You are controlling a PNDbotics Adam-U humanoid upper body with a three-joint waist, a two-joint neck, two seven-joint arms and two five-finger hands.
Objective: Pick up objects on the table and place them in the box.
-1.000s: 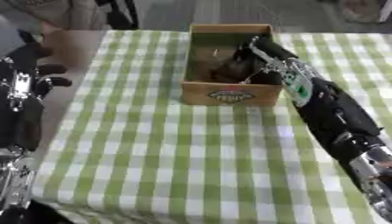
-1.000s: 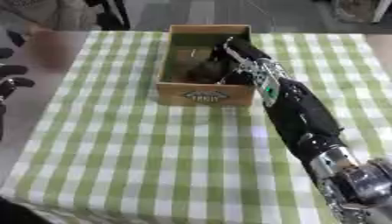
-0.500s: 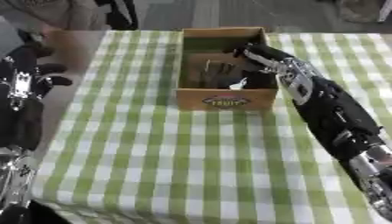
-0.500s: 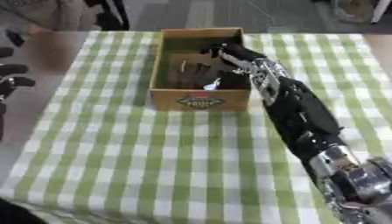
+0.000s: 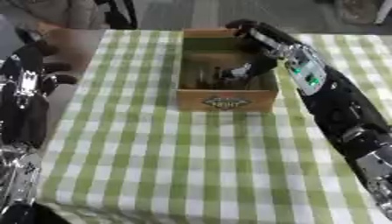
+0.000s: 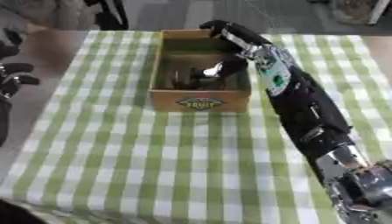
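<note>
A cardboard box [image 5: 226, 101] with a fruit label stands at the far middle of the green checked table [image 5: 191, 166]. Dark small objects [image 5: 208, 79] lie inside it; I cannot make out what they are. My right arm comes up from the lower right, and my right hand [image 5: 264, 41] hovers over the box's far right corner. Its fingers [image 6: 222, 27] stretch out straight past the far rim, and its thumb [image 6: 218, 69] hangs down into the box. It holds nothing. My left hand [image 5: 27, 81] rests open off the table's left edge.
A brown surface [image 5: 73, 46] adjoins the table at the far left. A person's sleeve [image 5: 65, 11] shows beyond the far edge. The checked cloth reaches the table's front edge with nothing on it.
My right hand has risen from inside the box toward its far right corner, fingers straightening. The box has shifted a little toward the front left. The left hand stays put.
</note>
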